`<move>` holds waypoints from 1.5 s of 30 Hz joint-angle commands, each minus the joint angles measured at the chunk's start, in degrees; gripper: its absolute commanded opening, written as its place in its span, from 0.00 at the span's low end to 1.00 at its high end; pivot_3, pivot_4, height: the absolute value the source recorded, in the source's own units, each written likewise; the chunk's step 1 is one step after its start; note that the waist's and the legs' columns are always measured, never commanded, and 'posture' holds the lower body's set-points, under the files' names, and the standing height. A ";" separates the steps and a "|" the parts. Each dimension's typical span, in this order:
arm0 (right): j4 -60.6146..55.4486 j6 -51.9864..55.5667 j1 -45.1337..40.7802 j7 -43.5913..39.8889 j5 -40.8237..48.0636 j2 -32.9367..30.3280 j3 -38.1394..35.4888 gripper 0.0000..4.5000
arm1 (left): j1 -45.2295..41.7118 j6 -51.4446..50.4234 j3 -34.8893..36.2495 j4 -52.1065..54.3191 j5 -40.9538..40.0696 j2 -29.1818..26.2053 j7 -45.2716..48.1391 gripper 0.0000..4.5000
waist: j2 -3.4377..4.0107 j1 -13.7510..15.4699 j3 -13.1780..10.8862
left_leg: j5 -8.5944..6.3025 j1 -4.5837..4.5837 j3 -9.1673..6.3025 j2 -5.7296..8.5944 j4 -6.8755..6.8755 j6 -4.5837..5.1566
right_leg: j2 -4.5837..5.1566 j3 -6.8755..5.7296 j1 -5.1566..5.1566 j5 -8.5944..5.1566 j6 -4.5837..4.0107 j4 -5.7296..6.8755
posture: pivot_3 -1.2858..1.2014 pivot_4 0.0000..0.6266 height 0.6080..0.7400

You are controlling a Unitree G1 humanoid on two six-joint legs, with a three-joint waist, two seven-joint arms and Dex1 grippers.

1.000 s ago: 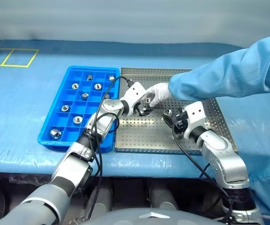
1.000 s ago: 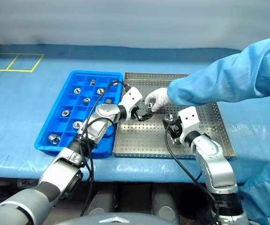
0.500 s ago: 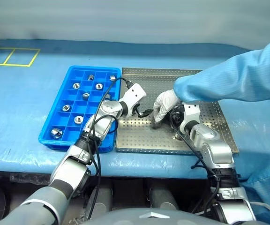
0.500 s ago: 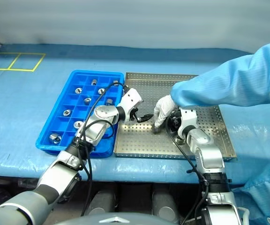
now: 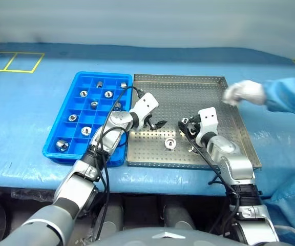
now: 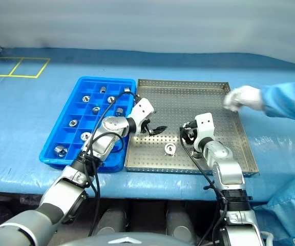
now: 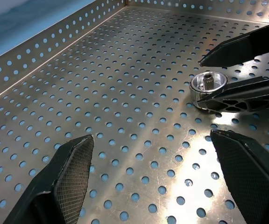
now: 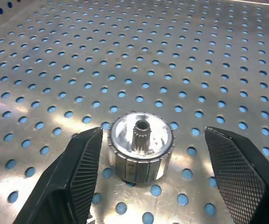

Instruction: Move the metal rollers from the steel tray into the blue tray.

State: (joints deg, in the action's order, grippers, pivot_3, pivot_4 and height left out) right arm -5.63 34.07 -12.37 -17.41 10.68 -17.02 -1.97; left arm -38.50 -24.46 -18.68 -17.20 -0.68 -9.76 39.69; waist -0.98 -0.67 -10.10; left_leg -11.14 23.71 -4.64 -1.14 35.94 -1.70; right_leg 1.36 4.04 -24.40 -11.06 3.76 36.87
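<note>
Now my right hand (image 8: 146, 179) brackets one shiny ribbed metal roller (image 8: 141, 146) on the perforated steel tray (image 5: 198, 87), fingers spread, gripping nothing. My left hand (image 7: 158, 182) gapes empty too. Closing off-centre, I risk tipping it away.

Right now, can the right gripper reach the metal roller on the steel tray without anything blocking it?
Probably yes. The right gripper is open, with the metal roller between its fingers on the steel tray. The gloved hand is off at the far corner.
</note>
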 commanded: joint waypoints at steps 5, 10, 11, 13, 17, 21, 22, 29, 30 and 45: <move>-24.35 8.65 8.12 -3.46 2.61 -5.69 2.66 0.82 | 1.70 -0.05 -1.39 4.17 -0.26 -1.21 3.63 0.96 | 0.03 0.10 0.02 | 0.00 0.01 -0.03 0.00 -0.01 0.00 | 0.00 -0.02 0.00 -0.07 -0.09 -0.01 | 0.56 0.24 1.00; -27.57 9.91 10.25 -5.98 4.57 -5.88 6.53 0.82 | 1.98 0.58 -1.77 3.78 -0.30 -1.10 4.27 0.96 | 0.03 -0.11 0.02 | 0.02 -0.04 0.01 0.00 0.13 0.04 | 0.01 0.01 0.06 -0.05 -0.08 0.00 | 0.55 0.24 1.00; -26.51 9.57 10.27 -5.89 4.51 -5.36 6.93 0.82 | 2.27 0.69 -1.94 4.25 -0.41 -1.26 4.71 0.96 | 0.03 -0.12 0.02 | 0.03 -0.05 0.01 0.00 0.13 0.05 | 0.01 0.01 0.06 -0.05 -0.08 0.01 | 0.55 0.24 1.00; -23.13 9.01 9.58 -5.27 4.93 -3.45 6.72 0.82 | 3.27 0.56 -2.09 5.97 -0.74 -2.07 5.76 0.96 | 0.03 -0.21 0.02 | 0.03 -0.07 0.01 -0.01 0.12 0.05 | 0.01 0.00 0.06 -0.05 -0.08 0.02 | 0.55 0.24 1.00; -18.53 8.98 8.29 -4.92 4.32 -2.05 7.58 0.82 | 6.25 -0.99 -2.23 11.69 -0.97 -4.96 7.51 0.96 | 0.03 -0.28 0.02 | 0.03 -0.02 0.01 0.00 0.07 0.06 | 0.01 0.01 0.02 -0.05 -0.09 0.01 | 0.56 0.24 1.00; -16.04 9.51 7.89 -5.00 3.21 -2.46 9.47 0.82 | 9.32 -3.00 -1.08 17.58 -1.04 -8.10 7.40 0.96 | 0.04 0.07 0.02 | 0.03 -0.04 -0.01 -0.02 0.00 0.06 | 0.01 -0.01 0.01 -0.06 -0.11 0.01 | 0.57 0.24 1.00; -15.34 9.36 7.78 -4.84 2.83 -2.57 9.62 0.82 | 9.72 -3.54 -0.84 18.58 -1.28 -8.45 7.30 0.96 | 0.04 0.15 0.02 | 0.03 -0.04 -0.02 -0.02 0.00 0.06 | 0.01 -0.02 0.01 -0.06 -0.12 0.02 | 0.58 0.24 1.00; -12.46 8.98 6.81 -4.88 2.91 -1.95 9.46 0.68 | 12.11 -5.86 0.58 24.42 -2.01 -9.75 5.36 0.97 | 0.03 0.50 0.02 | 0.03 -0.07 -0.02 -0.01 0.08 0.06 | 0.02 -0.03 0.09 -0.06 -0.11 0.01 | 0.59 0.24 1.00; -12.74 9.05 6.69 -4.84 3.04 -1.93 9.28 0.61 | 12.25 -6.12 0.82 24.91 -2.16 -9.83 5.14 0.97 | 0.03 0.52 0.02 | 0.03 -0.07 -0.02 -0.01 0.07 0.06 | 0.02 -0.03 0.08 -0.06 -0.11 0.02 | 0.59 0.24 1.00; -15.23 6.08 -2.91 -6.46 2.25 -1.89 11.16 0.38 | 29.54 -18.37 15.07 50.11 -8.46 -16.00 -3.24 0.97 | 0.02 0.51 -0.01 | 0.03 -0.05 0.00 -0.05 0.00 0.06 | 0.03 -0.04 -0.02 -0.08 -0.14 0.02 | 0.62 0.24 1.00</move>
State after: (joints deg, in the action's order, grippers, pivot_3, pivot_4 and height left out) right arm -19.72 42.12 -13.03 -22.85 12.61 -19.48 8.77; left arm -9.77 -41.25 -6.81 28.05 -8.02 -25.12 38.25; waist -0.96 -0.16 -10.10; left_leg -11.11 23.64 -4.64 -1.18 35.94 -1.64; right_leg 1.38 3.98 -24.41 -11.14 3.62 36.89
